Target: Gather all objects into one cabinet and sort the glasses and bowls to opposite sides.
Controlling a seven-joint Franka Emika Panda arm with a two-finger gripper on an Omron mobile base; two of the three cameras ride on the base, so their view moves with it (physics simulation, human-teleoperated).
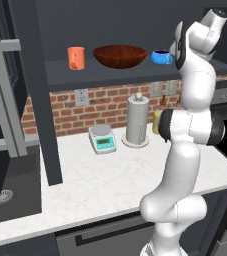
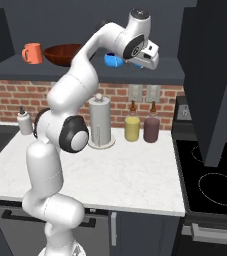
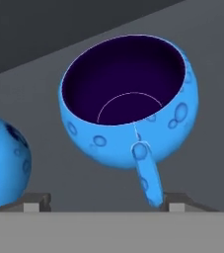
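Note:
On the dark cabinet shelf (image 1: 110, 76) stand an orange mug (image 1: 76, 58) at the left, a wide reddish-brown bowl (image 1: 120, 55) in the middle and a blue cup (image 1: 161, 56) at the right. In the hand view that blue cup (image 3: 128, 104) sits upright just ahead, its handle pointing at my gripper (image 3: 106, 203). The fingertips (image 3: 34, 201) stand wide apart, open, touching nothing. A second blue cup (image 3: 2, 163) shows at the left edge. From the right, the hand (image 2: 146, 54) hovers at the shelf's right part, beside the cup (image 2: 113, 60).
The cabinet door (image 1: 2, 95) with its pale bar handle hangs open at the left. Below, the counter holds a steel paper-towel cylinder (image 1: 137, 120), a scale (image 1: 102, 138), yellow (image 2: 132, 127) and maroon (image 2: 151, 129) canisters. A stove (image 2: 210, 185) lies right.

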